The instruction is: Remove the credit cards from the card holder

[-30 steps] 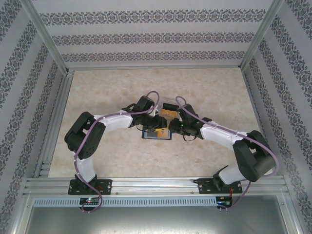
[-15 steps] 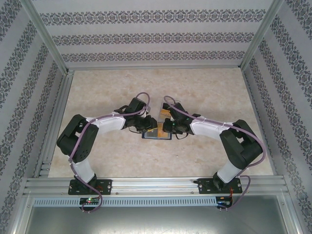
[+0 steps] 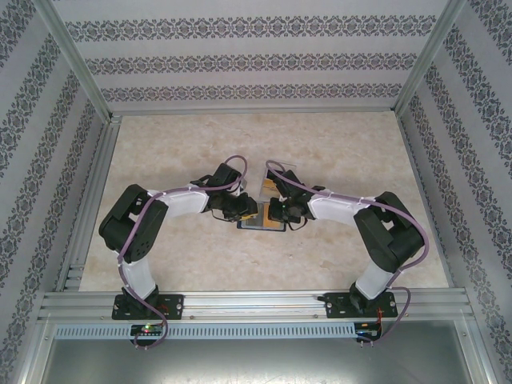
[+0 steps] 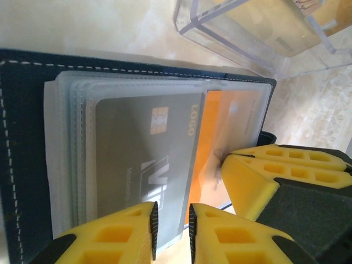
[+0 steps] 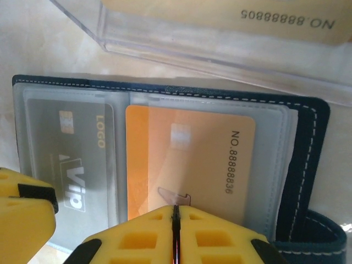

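Note:
The navy card holder point(image 3: 262, 226) point(image 4: 22, 137) point(image 5: 308, 154) lies open on the table, its clear sleeves showing. A grey VIP credit card point(image 4: 143, 159) point(image 5: 66, 159) sits in one sleeve and an orange credit card point(image 5: 187, 159) point(image 4: 212, 121) in the other. My right gripper point(image 5: 174, 208) point(image 3: 272, 213) point(image 4: 223, 157) is shut over the near part of the orange card. At the grey card's near edge, my left gripper point(image 4: 171, 228) point(image 3: 248, 214) has a narrow gap between its jaws and nothing pinched.
A clear plastic box point(image 3: 277, 181) point(image 4: 247, 33) point(image 5: 220, 38) stands just behind the card holder, with a gold numbered card point(image 5: 247, 14) inside. Both grippers crowd together over the wallet. Metal frame rails border the table.
Both arms have drawn in and lowered onto the open card holder. Both sets of jaws have narrowed, and the right gripper has closed over the orange card.

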